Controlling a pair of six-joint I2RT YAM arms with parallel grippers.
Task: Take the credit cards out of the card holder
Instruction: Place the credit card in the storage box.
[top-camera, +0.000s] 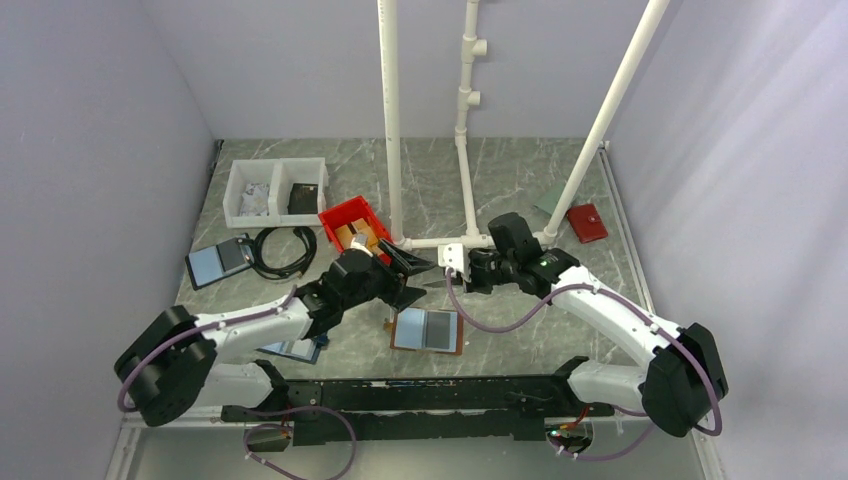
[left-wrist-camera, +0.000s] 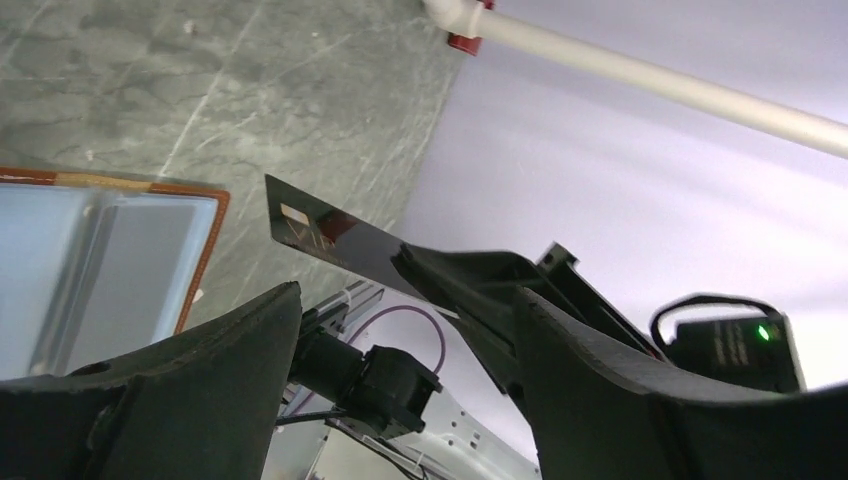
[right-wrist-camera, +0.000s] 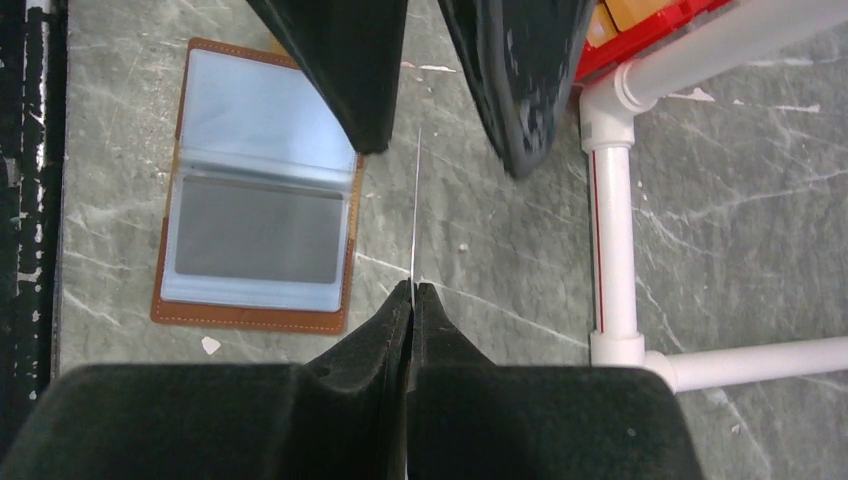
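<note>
The brown card holder (top-camera: 428, 330) lies open and flat on the table, showing one pale blue and one dark grey panel; it also shows in the right wrist view (right-wrist-camera: 255, 190) and the left wrist view (left-wrist-camera: 90, 270). My right gripper (top-camera: 440, 283) (right-wrist-camera: 412, 288) is shut on a dark credit card (left-wrist-camera: 320, 235), seen edge-on in the right wrist view (right-wrist-camera: 416, 210), held in the air above the table. My left gripper (top-camera: 410, 280) (left-wrist-camera: 405, 300) is open, with its fingers (right-wrist-camera: 340, 70) on either side of the card's far end, not touching it.
A white pipe frame (top-camera: 465, 130) stands just behind the grippers. A red bin (top-camera: 355, 225), a white two-part tray (top-camera: 275, 190) and a black cable (top-camera: 285, 250) are at the back left. Two dark blue-edged folders (top-camera: 218, 262) lie left. A red wallet (top-camera: 587, 222) lies right.
</note>
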